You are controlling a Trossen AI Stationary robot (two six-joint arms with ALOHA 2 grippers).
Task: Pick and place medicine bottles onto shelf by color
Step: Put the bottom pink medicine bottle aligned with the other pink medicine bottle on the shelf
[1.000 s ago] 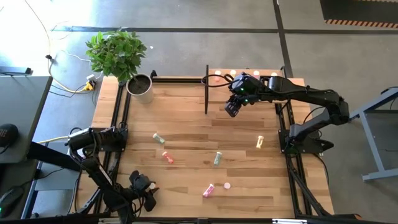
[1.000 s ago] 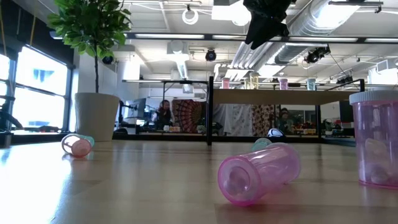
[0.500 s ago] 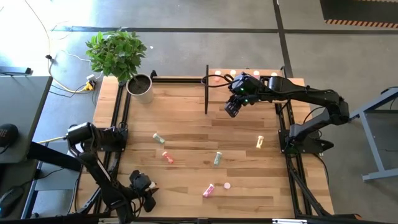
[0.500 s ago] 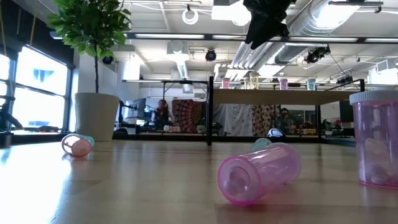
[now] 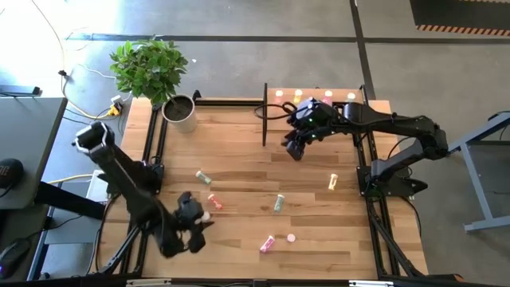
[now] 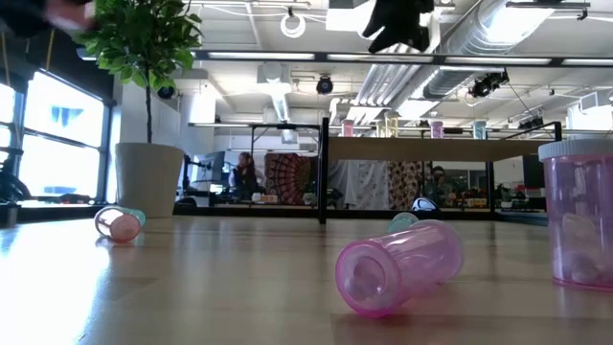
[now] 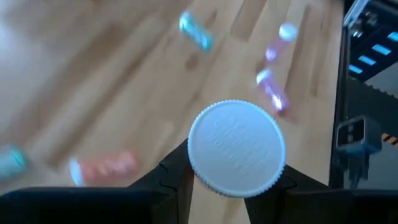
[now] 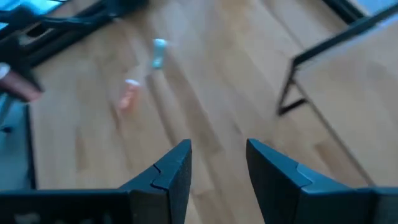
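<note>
L pincer [image 7: 233, 180] is closed on a bottle [image 7: 237, 157], white cap facing the wrist cam, dark fingers [image 7: 177, 174] clamped on both sides. In the high view this pincer [image 5: 194, 217] sits over the near-left part of the table [image 5: 239, 171], just beside an orange-red bottle [image 5: 213, 202] lying flat.

R pincer [image 8: 216, 163] is empty, fingers [image 8: 176, 167] apart w/ a gap between, bare wood below. High view puts it [image 5: 296, 148] in the air near the shelf [image 5: 327, 108], just off the black upright panel [image 5: 264, 115].

Loose bottles on the table, high view: green one [image 5: 204, 177] lying left of centre, another green [image 5: 278, 203] mid-table, yellow one [image 5: 333, 182] toward the right, pink one [image 5: 267, 244] lying near the front edge w/ a small pink bottle [image 5: 291, 237] upright just beside it. Several bottles [image 5: 299, 95] stand in a row along the shelf's far edge.

Potted plant [image 5: 159, 76] at the far-left corner.

Low view: pink bottle [image 6: 397, 265] on its side up close, another pink [image 6: 578, 216] upright at the right edge.
</note>
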